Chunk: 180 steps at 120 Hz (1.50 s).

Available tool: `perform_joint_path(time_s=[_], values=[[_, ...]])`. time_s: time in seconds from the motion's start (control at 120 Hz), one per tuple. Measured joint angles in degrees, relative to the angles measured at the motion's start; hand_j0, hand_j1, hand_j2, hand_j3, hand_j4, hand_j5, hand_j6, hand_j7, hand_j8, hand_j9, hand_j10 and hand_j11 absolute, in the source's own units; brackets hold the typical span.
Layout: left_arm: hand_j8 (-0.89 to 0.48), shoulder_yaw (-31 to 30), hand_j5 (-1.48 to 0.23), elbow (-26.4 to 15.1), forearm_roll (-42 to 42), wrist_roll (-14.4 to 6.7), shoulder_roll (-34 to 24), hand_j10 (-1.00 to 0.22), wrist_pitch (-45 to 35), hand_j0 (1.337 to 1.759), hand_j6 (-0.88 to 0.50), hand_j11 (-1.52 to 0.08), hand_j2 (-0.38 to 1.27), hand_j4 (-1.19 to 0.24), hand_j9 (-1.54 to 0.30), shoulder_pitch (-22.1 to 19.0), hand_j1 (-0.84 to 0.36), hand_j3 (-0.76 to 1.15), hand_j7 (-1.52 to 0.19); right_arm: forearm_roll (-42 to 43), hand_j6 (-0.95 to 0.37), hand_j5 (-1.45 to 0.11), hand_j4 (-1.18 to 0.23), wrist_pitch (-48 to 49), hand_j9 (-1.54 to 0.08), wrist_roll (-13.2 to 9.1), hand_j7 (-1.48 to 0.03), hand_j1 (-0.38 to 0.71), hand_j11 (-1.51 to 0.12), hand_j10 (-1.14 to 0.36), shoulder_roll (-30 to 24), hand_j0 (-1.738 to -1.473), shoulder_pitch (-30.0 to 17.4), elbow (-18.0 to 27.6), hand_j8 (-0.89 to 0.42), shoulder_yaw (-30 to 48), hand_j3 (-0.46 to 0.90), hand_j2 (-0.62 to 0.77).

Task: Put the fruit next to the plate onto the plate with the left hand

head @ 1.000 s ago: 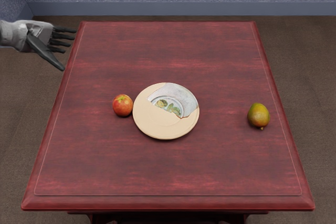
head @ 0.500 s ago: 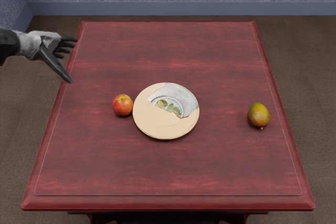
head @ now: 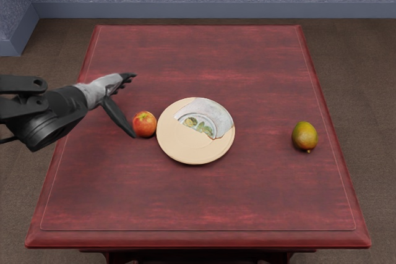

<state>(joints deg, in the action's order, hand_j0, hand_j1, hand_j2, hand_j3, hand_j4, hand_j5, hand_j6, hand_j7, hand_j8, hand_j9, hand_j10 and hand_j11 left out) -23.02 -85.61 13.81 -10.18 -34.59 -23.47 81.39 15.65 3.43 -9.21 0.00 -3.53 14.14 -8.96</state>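
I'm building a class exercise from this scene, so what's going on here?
The robot's left hand is stretched over the table, fingers open and holding nothing, just left of the apple. The apple lies on the table beside the plate, at its left edge, not yet on it. A mango sits apart near the right edge.

apple (head: 144, 123) beside plate (head: 185, 147), left hand (head: 109, 90) near

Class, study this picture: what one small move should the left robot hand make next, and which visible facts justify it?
Probably ease the left robot hand down toward the apple so it can close around it. The hand sits just left of the apple, open and holding nothing; the apple lies on the table beside the plate, not on it.
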Motion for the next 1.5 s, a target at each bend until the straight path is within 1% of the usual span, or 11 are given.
perform_joint_path(time_s=[0.083, 0.15, 0.192, 0.308, 0.417, 0.658, 0.942, 1.2, 1.258, 1.442, 1.5], values=[[-0.04, -0.69, -0.05, -0.29, 0.74, 0.00, 0.34, -0.04, -4.64, 1.658, -0.04, -0.05, 0.01, -0.04, -0.05, -0.12, 0.30, 0.00, -0.05, 0.00, -0.02, -0.03, -0.02, 0.00, -0.03, 0.01, -0.03, -0.32, -0.03, -0.02, 0.00, -1.658, 0.00, -0.01, -0.02, 0.00, 0.00, 0.00], [-0.05, -1.07, -0.07, -0.38, 1.50, 0.00, 3.22, -0.05, -7.90, 1.658, -0.05, -0.07, 0.01, -0.05, -0.07, -0.40, 0.29, 0.00, -0.07, 0.00, -0.02, -0.03, -0.02, 0.00, -0.03, 0.02, -0.03, -0.32, -0.03, -0.02, 0.00, -1.658, 0.00, 0.00, -0.02, -0.01, 0.00, 0.00], [-0.06, -1.28, -0.07, -0.43, 1.76, -0.02, 4.31, -0.06, -9.10, 1.658, -0.06, -0.07, 0.01, -0.06, -0.07, -0.63, 0.28, 0.00, -0.07, 0.00, -0.02, -0.03, -0.02, 0.00, -0.03, 0.02, -0.03, -0.32, -0.03, -0.02, 0.00, -1.658, 0.00, 0.00, -0.02, 0.00, 0.00, 0.00], [-0.07, -1.55, -0.09, -0.49, 2.11, -0.07, 4.62, -0.07, -10.74, 1.658, -0.07, -0.09, 0.01, -0.07, -0.09, -2.14, 0.27, 0.00, -0.09, 0.00, -0.02, -0.03, -0.02, 0.00, -0.03, 0.02, -0.03, -0.32, -0.03, -0.02, 0.00, -1.658, 0.00, 0.00, -0.02, 0.01, 0.00, 0.00], [-0.09, -1.67, -0.12, -0.51, 2.22, -0.09, 5.15, -0.09, -11.25, 1.658, -0.09, -0.12, 0.02, -0.09, -0.12, -2.31, 0.24, 0.00, -0.12, 0.00, -0.02, -0.03, -0.02, 0.00, -0.03, 0.01, -0.03, -0.32, -0.03, -0.02, 0.00, -1.658, 0.00, 0.00, -0.02, 0.01, 0.00, 0.00], [-0.22, -2.66, -0.29, -0.82, 2.31, -0.21, 4.99, -0.22, -11.51, 1.658, -0.22, -0.29, 0.05, -0.22, -0.29, -2.37, 0.08, 0.00, -0.29, 0.00, -0.02, -0.03, -0.02, 0.00, -0.03, 0.01, -0.03, -0.32, -0.03, -0.02, 0.00, -1.658, 0.00, 0.00, -0.02, 0.00, 0.00, 0.00], [-0.28, -2.99, -0.36, -2.78, 2.26, -0.43, 5.11, -0.28, -11.53, 1.658, -0.28, -0.36, 0.06, -0.28, -0.36, -2.12, 0.01, 0.00, -0.36, 0.00, -0.02, -0.03, -0.02, 0.00, -0.03, 0.02, -0.03, -0.32, -0.03, -0.02, 0.00, -1.658, 0.00, 0.00, -0.02, 0.00, 0.00, 0.00], [-0.40, -3.75, -0.52, -3.07, 2.34, -0.45, 5.14, -0.40, -11.53, 1.658, -0.40, -0.52, 0.08, -0.40, -0.52, -1.96, -0.13, 0.00, -0.52, 0.00, -0.02, -0.03, -0.02, 0.00, -0.03, 0.01, -0.03, -0.32, -0.03, -0.02, 0.00, -1.658, -0.01, 0.00, -0.02, 0.01, 0.00, 0.00], [-0.42, -3.84, -0.55, -3.07, 2.34, -0.47, 6.06, -0.42, -11.53, 1.658, -0.42, -0.55, 0.09, -0.42, -0.55, -1.81, -0.16, 0.00, -0.55, 0.00, -0.02, -0.03, -0.02, 0.00, -0.03, 0.00, -0.03, -0.32, -0.03, -0.02, 0.00, -1.658, -0.01, -0.01, -0.02, 0.00, 0.00, 0.00], [-0.47, -4.16, -0.61, -3.07, 2.34, -0.57, 7.08, -0.47, -11.53, 1.658, -0.47, -0.61, 0.10, -0.47, -0.61, -1.41, -0.21, 0.00, -0.61, 0.00, -0.02, -0.03, -0.02, 0.00, -0.03, 0.02, -0.03, -0.32, -0.03, -0.02, 0.00, -1.658, 0.00, 0.01, -0.02, 0.00, 0.00, 0.00], [-0.46, -4.19, -0.63, -3.07, 2.38, -0.63, 7.02, -0.49, -11.52, 1.658, -0.49, -0.63, 0.11, -0.48, -0.63, -1.41, -0.23, 0.00, -0.63, 0.00, -0.02, -0.03, -0.02, 0.00, -0.03, 0.02, -0.03, -0.32, -0.03, -0.02, 0.00, -1.658, 0.00, 0.00, -0.02, 0.00, 0.00, 0.00]])
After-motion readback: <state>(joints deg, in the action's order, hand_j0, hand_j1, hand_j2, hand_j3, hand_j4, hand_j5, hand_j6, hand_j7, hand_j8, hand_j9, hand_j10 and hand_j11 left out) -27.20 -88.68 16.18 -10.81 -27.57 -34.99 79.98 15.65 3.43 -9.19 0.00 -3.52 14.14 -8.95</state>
